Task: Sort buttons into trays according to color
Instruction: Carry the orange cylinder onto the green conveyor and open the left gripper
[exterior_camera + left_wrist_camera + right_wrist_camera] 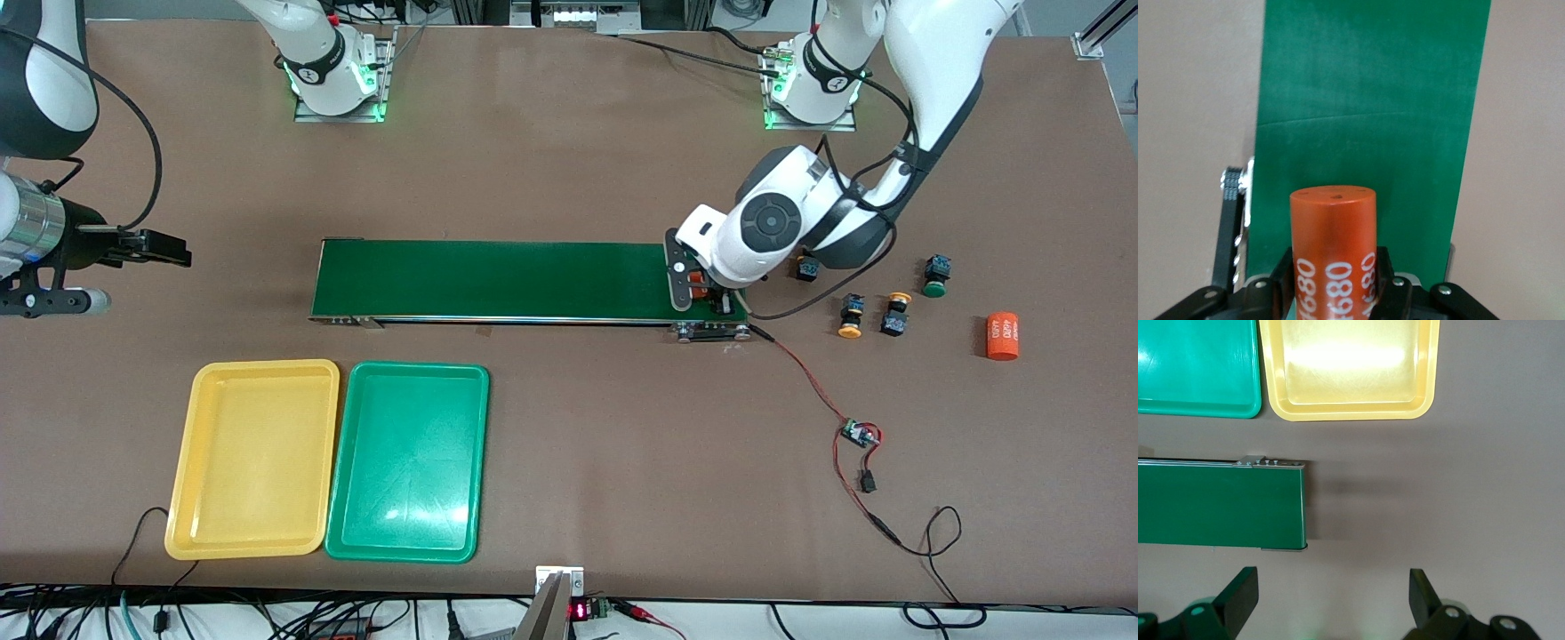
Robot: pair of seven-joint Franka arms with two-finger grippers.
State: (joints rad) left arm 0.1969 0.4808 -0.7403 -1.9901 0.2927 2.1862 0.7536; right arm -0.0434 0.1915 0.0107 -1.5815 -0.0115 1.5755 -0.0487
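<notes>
Nearest my camera on the brown tabletop (569,462), two shallow plastic trays sit touching side by side: the yellow tray (254,458) toward the right arm's end, the green tray (408,460) next to it, both with nothing in them.

Farther up lies the long dark-green conveyor belt (493,279). Over its end toward the left arm hangs the left gripper (700,290), fingers closed on an orange cylinder marked 4680 (1332,257), which stands upright in the wrist view.

The four small push-button switches lie on the tabletop toward the left arm's end: two with yellow-orange caps (851,317) (896,314), one with a green cap (935,276), one (806,268) half hidden under the arm. From the left fingers they lie at about three o'clock, so I judge the left arm far nearer.

A second orange cylinder (1002,336) lies past them.

The right gripper (164,248) waits off the belt's other end, fingers (1239,595) wide apart, holding nothing.
</notes>
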